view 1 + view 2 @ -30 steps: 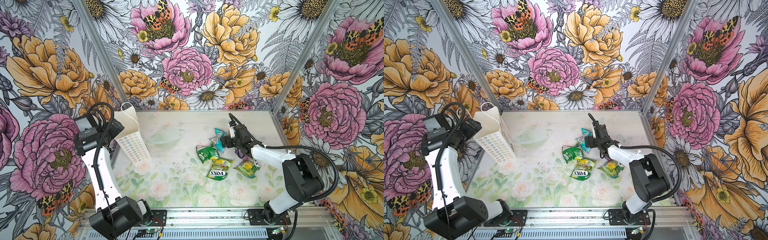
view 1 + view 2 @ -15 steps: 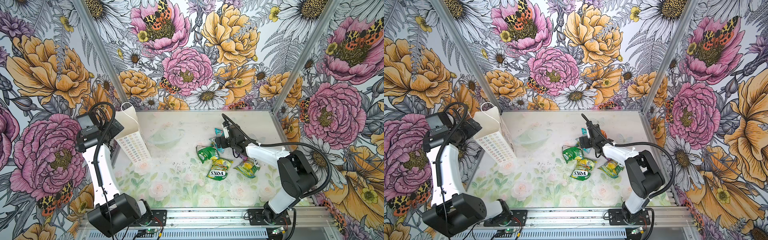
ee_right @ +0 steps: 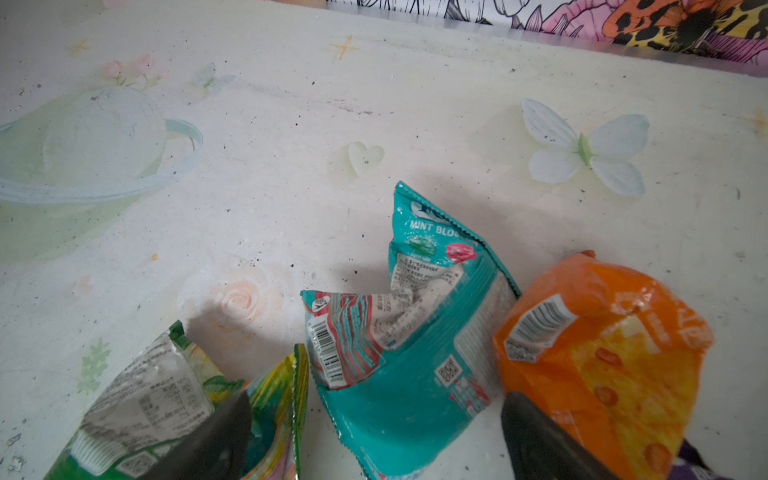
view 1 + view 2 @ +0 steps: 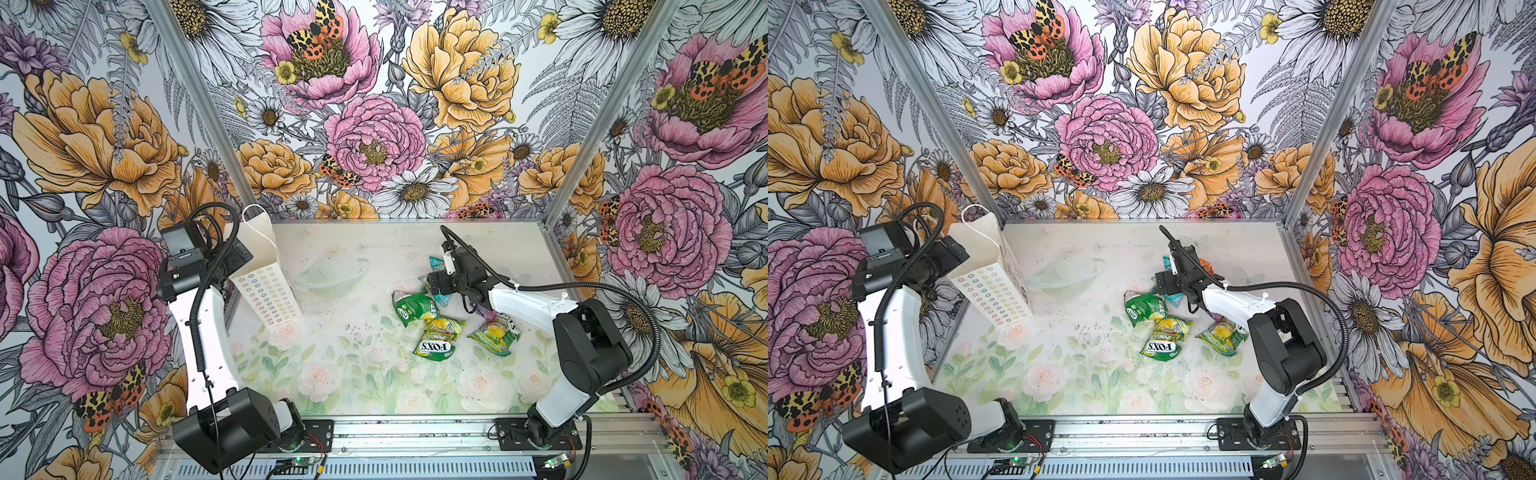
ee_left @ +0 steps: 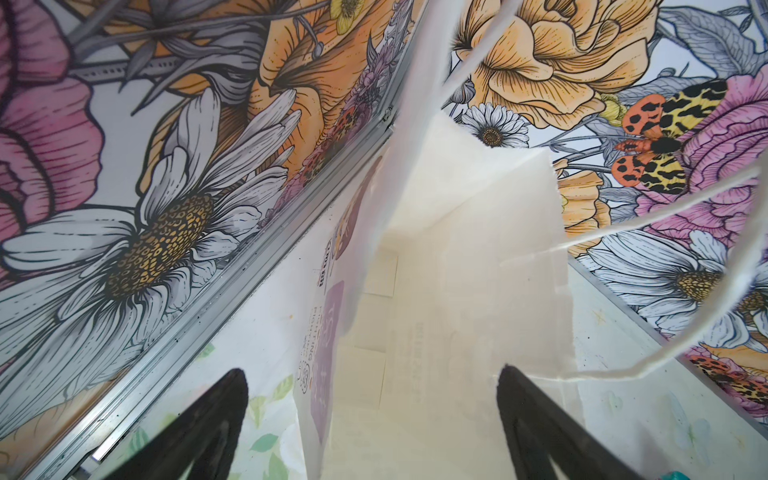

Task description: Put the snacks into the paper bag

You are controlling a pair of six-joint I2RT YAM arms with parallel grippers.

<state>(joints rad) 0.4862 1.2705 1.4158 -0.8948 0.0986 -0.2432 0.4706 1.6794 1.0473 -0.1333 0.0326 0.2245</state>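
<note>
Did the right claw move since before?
Yes. In a top view the right gripper slid left, closer to the green packet, which stayed put.

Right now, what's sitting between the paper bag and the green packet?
Nothing loose. In both top views the table between the paper bag and the green packet is bare, showing only a faded planet print.
</note>
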